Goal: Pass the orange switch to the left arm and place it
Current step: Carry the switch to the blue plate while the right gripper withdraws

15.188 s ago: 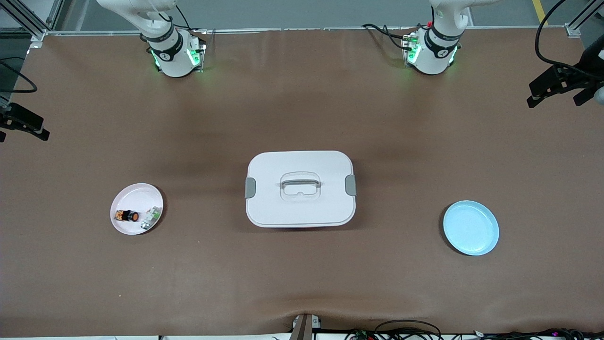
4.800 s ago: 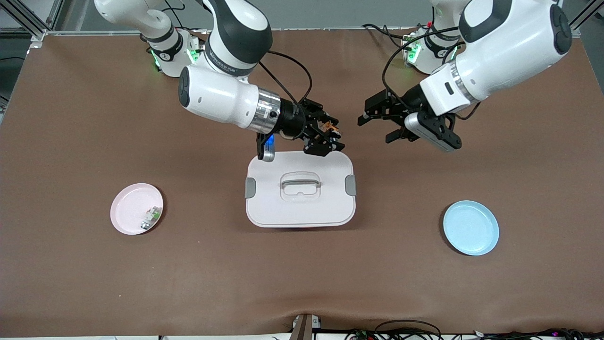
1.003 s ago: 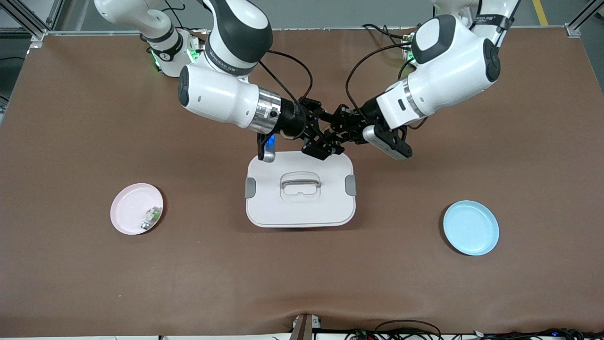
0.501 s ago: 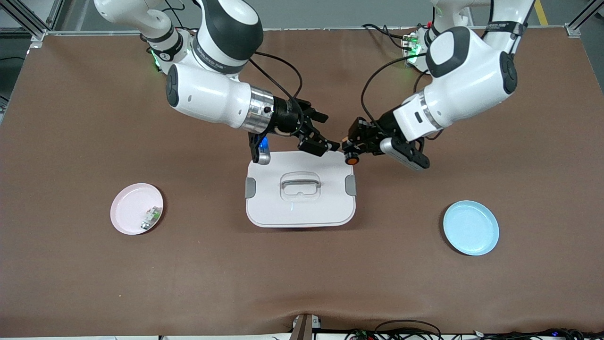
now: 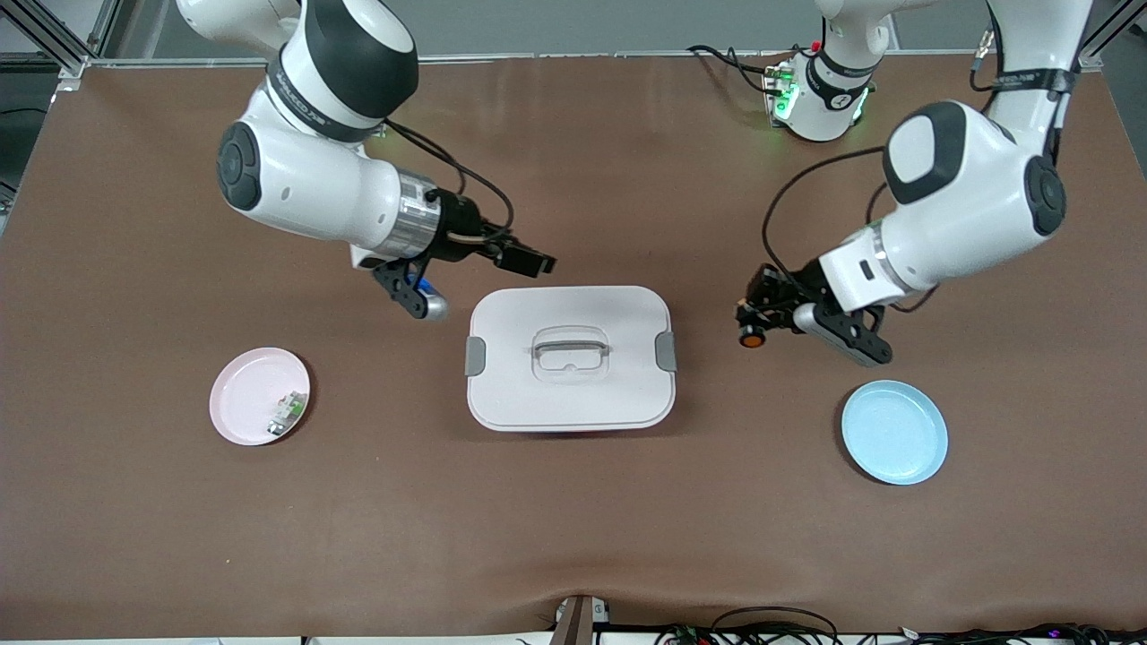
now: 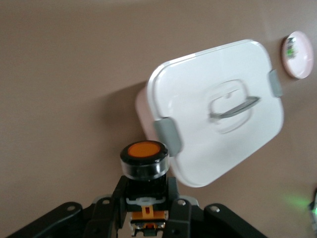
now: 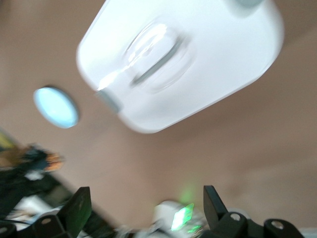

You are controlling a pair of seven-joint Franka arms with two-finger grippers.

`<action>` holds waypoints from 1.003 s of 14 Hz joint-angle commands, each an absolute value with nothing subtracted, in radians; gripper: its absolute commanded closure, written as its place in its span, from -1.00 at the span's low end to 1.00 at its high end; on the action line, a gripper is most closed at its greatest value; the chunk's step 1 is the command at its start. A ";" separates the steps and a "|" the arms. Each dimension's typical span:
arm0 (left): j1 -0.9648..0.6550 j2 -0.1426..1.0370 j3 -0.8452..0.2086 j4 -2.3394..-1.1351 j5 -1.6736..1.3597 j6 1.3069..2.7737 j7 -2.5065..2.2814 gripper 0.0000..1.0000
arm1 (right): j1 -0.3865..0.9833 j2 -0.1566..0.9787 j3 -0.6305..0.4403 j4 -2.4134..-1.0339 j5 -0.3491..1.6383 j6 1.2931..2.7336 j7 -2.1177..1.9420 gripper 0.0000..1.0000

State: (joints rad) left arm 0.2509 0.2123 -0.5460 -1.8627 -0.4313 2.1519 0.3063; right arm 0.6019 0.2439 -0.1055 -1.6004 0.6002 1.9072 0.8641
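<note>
Item: orange switch (image 5: 751,338), a stubby black-bodied cylinder with a round orange cap, clamped by its body in the left tool (image 5: 760,315), fingers closed tight on it and cap left clear; the left wrist view shows the cap (image 6: 144,150) pointing away from the tool. It is carried over bare brown surface (image 5: 573,520) between the white box (image 5: 570,356) and the light blue plate (image 5: 894,432), off the box's end, which fits the requirement to steer clear of the box; the plate, empty and toward the left arm's end, is judged the likely set-down place. Right tool (image 5: 529,262): fingers spread wide, holding nothing, over the surface just off the box's edge on the robots' side; judged finished with its share of the transfer. Box: lid on, grey recessed handle (image 5: 570,345) and grey side clips in place, untouched at the middle of the surface. Pink plate (image 5: 259,396), toward the right arm's end, holds only a small green-and-white part (image 5: 287,412). Markings: a band of lettering circles the right arm's dark collar but cannot be read; no label or brand shows on the switch, box or plates.
</note>
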 commanded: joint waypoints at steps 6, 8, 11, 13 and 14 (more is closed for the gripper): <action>0.393 0.363 -0.552 -1.822 -0.209 2.145 0.558 1.00 | 0.533 0.060 -0.094 -1.859 0.195 1.931 0.580 -1.00; 0.414 0.403 -0.552 -1.804 -0.157 2.151 0.629 1.00 | 0.483 0.025 -0.094 -1.905 0.138 1.931 0.473 -1.00; 0.437 0.457 -0.552 -1.793 -0.008 2.184 0.736 1.00 | 0.389 -0.026 -0.092 -1.956 0.061 1.928 0.324 -1.00; 0.443 0.494 -0.552 -1.789 0.081 2.221 0.817 1.00 | 0.303 -0.046 -0.092 -1.974 0.058 1.921 0.215 -1.00; 0.459 0.508 -0.552 -1.789 0.104 2.241 0.849 1.00 | 0.263 -0.048 -0.092 -1.977 0.058 1.916 0.181 -1.00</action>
State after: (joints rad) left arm 0.4393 0.4725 -0.5429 -1.8103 0.0478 2.2133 0.7798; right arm 0.3428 0.0008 -0.1108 -1.9305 0.0752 1.9147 0.2540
